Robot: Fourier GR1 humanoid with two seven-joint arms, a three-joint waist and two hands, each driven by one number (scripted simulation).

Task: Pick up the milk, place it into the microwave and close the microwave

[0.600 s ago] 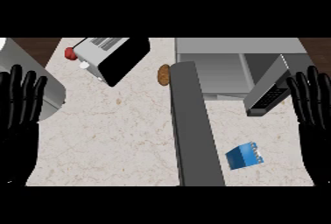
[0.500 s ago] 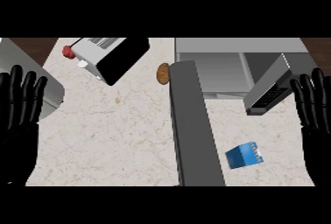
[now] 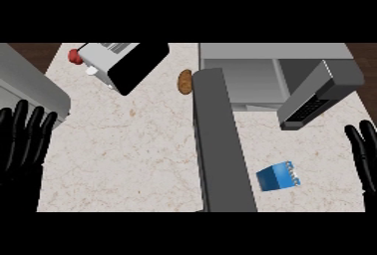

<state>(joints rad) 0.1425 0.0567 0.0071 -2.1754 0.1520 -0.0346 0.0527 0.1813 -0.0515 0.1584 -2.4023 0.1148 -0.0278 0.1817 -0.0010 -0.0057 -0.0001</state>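
The pale speckled stone counter (image 3: 125,149) carries an open grey microwave (image 3: 250,74), ahead and left of the robot's right hand (image 3: 362,154). A long dark grey slab (image 3: 221,149), likely the microwave's door, juts toward the robot. Both hands rest open with straight fingers, the left hand (image 3: 26,142) well to the left of the slab. The small blue milk carton (image 3: 278,177) sits skewed to the right hand's left, bare counter between them.

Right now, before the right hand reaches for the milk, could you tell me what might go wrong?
The milk sits close beside the long grey panel, so the right hand, open at the view's right edge, might push it against that panel. Carrying it to the microwave, the arm could clip the keypad block.
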